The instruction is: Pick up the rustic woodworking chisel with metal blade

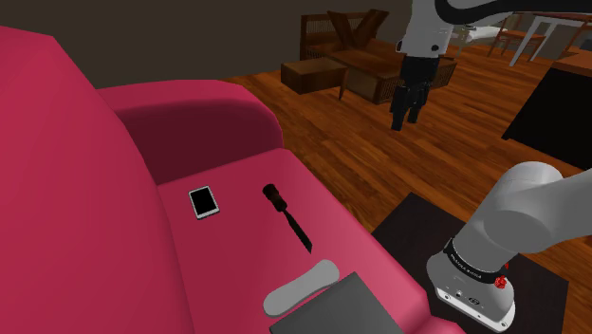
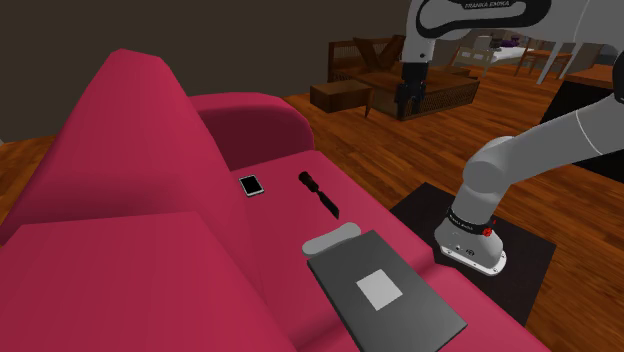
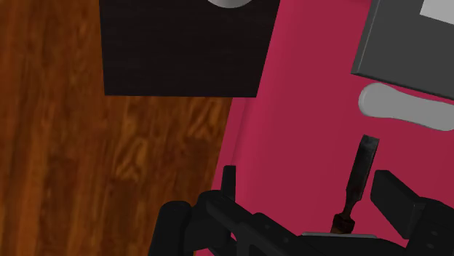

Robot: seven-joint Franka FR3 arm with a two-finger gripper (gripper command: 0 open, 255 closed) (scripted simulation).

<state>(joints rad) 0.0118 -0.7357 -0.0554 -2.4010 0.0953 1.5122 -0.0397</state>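
Jaws open, holding nothing; in the wrist view the two fingers (image 3: 396,205) stand well apart. In the shoulder view I see them hanging high over the wooden floor (image 1: 379,142), off the sofa's front edge, well apart from the chisel (image 1: 287,216).

The chisel lies flat on the red sofa (image 1: 95,190) seat cushion, dark handle toward the far armrest. Its blade points at a grey oblong pad (image 1: 302,287), which it stops short of. A small white-edged phone (image 1: 203,201) lies near the handle, on the shoulder view's left of it. A dark grey slab (image 1: 342,308) sits beside the pad.

In the wrist view the chisel shows between the fingers, untouched.
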